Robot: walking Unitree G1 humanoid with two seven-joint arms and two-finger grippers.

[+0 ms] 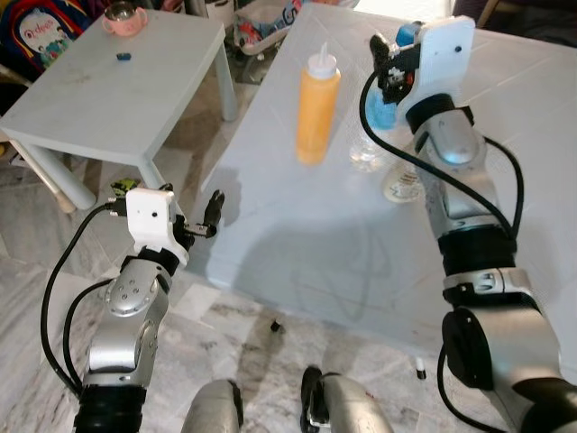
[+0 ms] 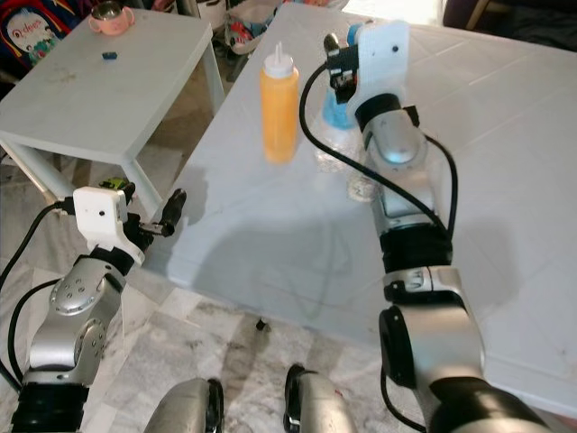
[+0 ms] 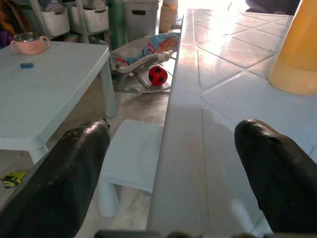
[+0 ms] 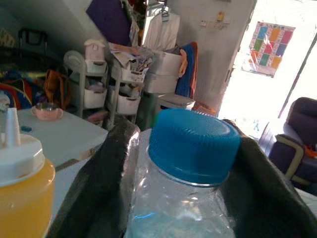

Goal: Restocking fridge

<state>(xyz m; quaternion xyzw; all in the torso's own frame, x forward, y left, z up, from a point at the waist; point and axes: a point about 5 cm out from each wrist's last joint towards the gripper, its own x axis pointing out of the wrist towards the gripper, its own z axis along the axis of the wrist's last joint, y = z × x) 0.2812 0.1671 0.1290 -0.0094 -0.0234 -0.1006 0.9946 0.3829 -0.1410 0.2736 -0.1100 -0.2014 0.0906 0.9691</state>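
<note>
Right pincer (image 4: 185,198): raised over the large pale surface (image 1: 297,234), its two black fingers (image 4: 94,188) set either side of a clear bottle (image 4: 178,208) with a blue cap (image 4: 194,144). The fingers press against the bottle's shoulders just below the cap; the pincer is clamped on it. In the head views the bottle's clear base (image 1: 365,155) rests on or just above the surface, directly under this pincer; contact cannot be confirmed.

An orange squeeze bottle (image 1: 317,108) with a white nozzle stands upright on the surface just beside the right pincer, on its left-arm side. A small pale item stands close to the clear bottle, on the robot's side, partly hidden by the right arm.

Left pincer (image 3: 173,163): held low at the near edge of the surface, fingers spread wide apart, holding nothing. Beyond it stands a smaller white table (image 1: 108,90) carrying a pink cup (image 1: 122,18) and a small blue item (image 1: 123,57).
</note>
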